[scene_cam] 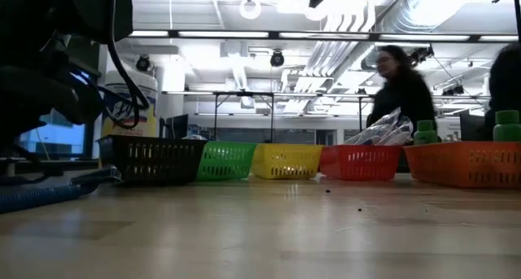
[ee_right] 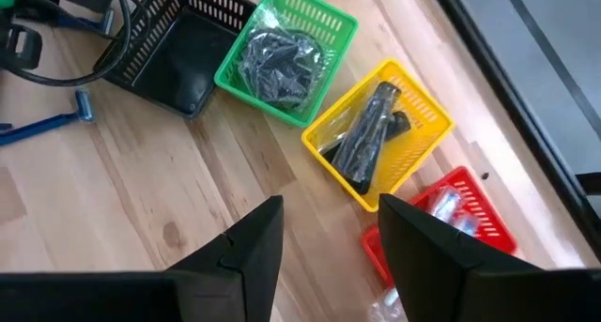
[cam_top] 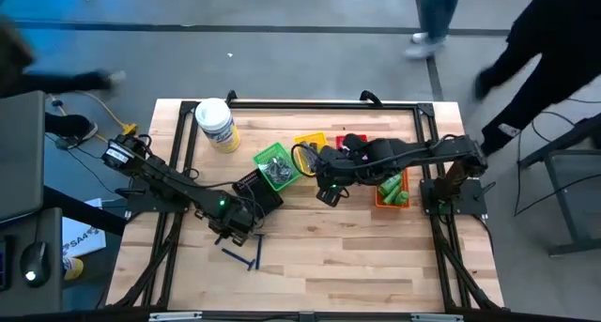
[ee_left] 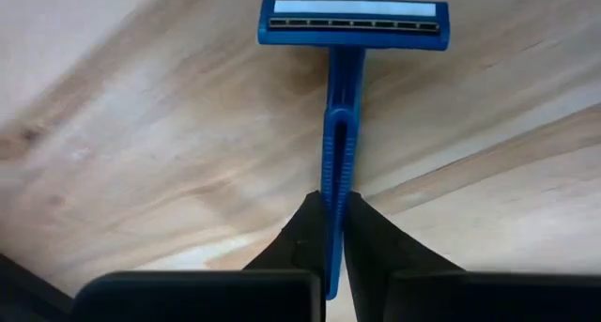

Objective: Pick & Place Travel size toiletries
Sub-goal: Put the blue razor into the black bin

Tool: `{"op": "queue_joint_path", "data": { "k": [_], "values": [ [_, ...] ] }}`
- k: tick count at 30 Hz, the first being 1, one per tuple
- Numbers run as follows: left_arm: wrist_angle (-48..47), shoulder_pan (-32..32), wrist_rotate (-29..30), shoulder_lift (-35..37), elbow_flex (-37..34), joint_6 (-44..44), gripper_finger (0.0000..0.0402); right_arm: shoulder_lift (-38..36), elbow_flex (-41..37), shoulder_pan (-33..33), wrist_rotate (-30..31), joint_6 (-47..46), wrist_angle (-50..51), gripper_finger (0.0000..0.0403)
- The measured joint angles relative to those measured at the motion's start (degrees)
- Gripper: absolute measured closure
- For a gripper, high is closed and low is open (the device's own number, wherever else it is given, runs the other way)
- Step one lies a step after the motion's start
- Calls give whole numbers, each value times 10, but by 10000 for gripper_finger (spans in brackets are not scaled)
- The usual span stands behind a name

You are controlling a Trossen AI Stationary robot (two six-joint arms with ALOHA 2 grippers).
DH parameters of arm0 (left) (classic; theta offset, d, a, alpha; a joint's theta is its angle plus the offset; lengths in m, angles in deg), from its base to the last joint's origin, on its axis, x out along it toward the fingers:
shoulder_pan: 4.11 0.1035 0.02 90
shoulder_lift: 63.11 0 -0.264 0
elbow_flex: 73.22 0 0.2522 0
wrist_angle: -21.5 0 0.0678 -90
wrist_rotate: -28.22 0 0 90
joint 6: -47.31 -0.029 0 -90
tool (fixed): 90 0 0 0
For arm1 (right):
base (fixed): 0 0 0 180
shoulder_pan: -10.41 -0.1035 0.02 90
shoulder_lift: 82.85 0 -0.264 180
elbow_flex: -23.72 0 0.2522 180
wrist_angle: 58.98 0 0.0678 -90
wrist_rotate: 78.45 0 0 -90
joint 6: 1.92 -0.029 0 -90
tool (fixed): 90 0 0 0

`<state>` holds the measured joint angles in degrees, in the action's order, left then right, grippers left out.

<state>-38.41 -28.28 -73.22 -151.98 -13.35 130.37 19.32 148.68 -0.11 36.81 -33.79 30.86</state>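
High view looks straight down; low view sits at tabletop level; both share the coloured baskets (cam_top: 275, 165)

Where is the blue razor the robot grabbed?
The razor is pinched in the left gripper on the table's front left, in front of the black basket.

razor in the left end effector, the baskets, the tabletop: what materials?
Razor: blue plastic by the look, ribbed moulded handle with a slot, pale strip above the blades on its head. Green basket and yellow basket: likely plastic, glossy bright lattice walls. Table: wood, light planks with visible grain, matte.
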Motion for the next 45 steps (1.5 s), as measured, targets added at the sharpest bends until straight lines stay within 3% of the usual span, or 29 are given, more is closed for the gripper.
{"op": "queue_joint_path", "data": {
  "k": [10, 19, 30, 39, 45],
  "values": [
    [-25, 1, 24, 119, 9, -17, 390, -77, 0, 0, 35, -29, 9, 237],
    [-37, 56, 154, 210, 72, -45, 390, -113, 0, 0, 84, -29, 8, 237],
    [-9, 185, 156, 155, 77, -127, 390, -109, 0, 5, 96, -28, 6, 237],
    [19, 185, 163, 102, 77, -108, 387, -109, 0, 5, 95, -25, 5, 237],
    [27, 185, 163, 88, 78, -93, 343, -109, 0, 5, 95, -17, 11, 237]
  ]
}}
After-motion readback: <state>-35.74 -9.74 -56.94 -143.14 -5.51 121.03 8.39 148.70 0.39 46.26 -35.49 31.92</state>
